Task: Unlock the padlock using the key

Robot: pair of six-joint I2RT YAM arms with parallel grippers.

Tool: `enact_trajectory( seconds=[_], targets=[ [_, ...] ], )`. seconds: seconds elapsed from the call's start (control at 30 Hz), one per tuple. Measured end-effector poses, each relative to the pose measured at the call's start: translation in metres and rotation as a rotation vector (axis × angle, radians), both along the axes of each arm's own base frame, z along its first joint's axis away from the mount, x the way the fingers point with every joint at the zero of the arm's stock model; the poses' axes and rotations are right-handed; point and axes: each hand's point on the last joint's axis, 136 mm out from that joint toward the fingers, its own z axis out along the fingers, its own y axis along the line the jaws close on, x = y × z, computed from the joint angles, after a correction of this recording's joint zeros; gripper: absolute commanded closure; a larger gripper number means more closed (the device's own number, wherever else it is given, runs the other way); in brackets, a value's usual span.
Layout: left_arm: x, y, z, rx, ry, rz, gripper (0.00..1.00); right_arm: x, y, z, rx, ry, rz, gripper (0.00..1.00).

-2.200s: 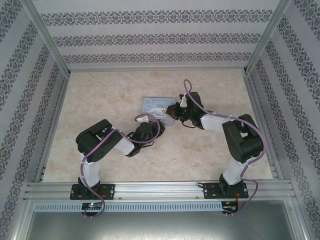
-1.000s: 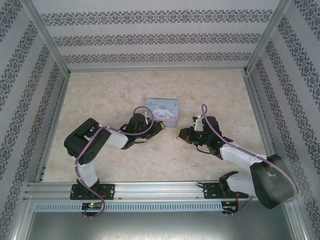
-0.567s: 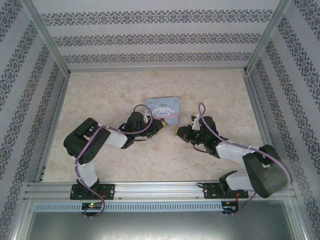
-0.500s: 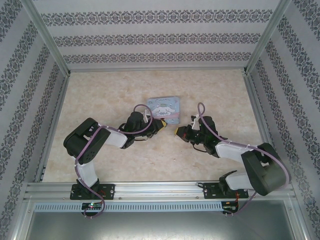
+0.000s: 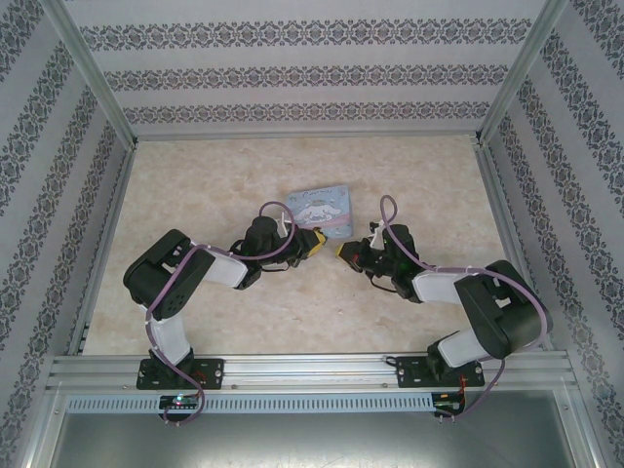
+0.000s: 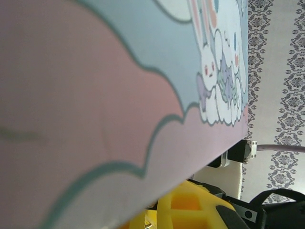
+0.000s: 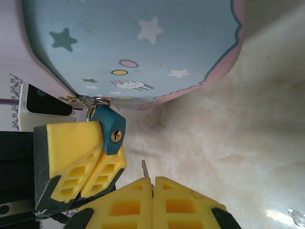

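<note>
Right end effector (image 5: 342, 252) has swung in close to the left end effector (image 5: 317, 239), below the tin (image 5: 324, 205) on the table (image 5: 214, 185). The top view is too coarse for small parts. Right wrist view resolves them:
- The padlock (image 7: 110, 130) hangs at the tin's edge, pinched at the left's yellow fingertips (image 7: 71, 148).
- The key (image 7: 144, 168) is clamped in the right's pressed-together fingers, near the padlock but apart from it.

The left wrist camera sits hard against the tin's lid.

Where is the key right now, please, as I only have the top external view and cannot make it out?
Observer: The right wrist view shows the key poking out between the shut fingers of the right gripper.
Operator: Which way does the keyhole face?
Observer: The padlock turns its keyhole toward that camera, just apart from the key tip.
Operator: Is the padlock held?
Observer: Yes, the left gripper pinches it.
</note>
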Motion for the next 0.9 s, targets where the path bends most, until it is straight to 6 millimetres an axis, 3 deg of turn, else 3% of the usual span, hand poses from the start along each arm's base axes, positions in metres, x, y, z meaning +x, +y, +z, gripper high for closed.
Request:
enact_trajectory(
  seconds=[0.33,0.67,0.9],
  targets=[
    [0.000,0.000,0.002,-0.025,0.032,0.013,1.00,0.007,0.006,0.010,0.026,-0.022,-0.021,1.00],
    [0.001,0.000,0.003,-0.034,0.039,0.017,1.00,0.010,0.005,0.003,0.022,0.002,-0.037,1.00],
    [0.001,0.000,0.003,-0.034,0.039,0.017,1.00,0.015,0.007,0.008,0.031,-0.018,-0.041,1.00]
  ],
)
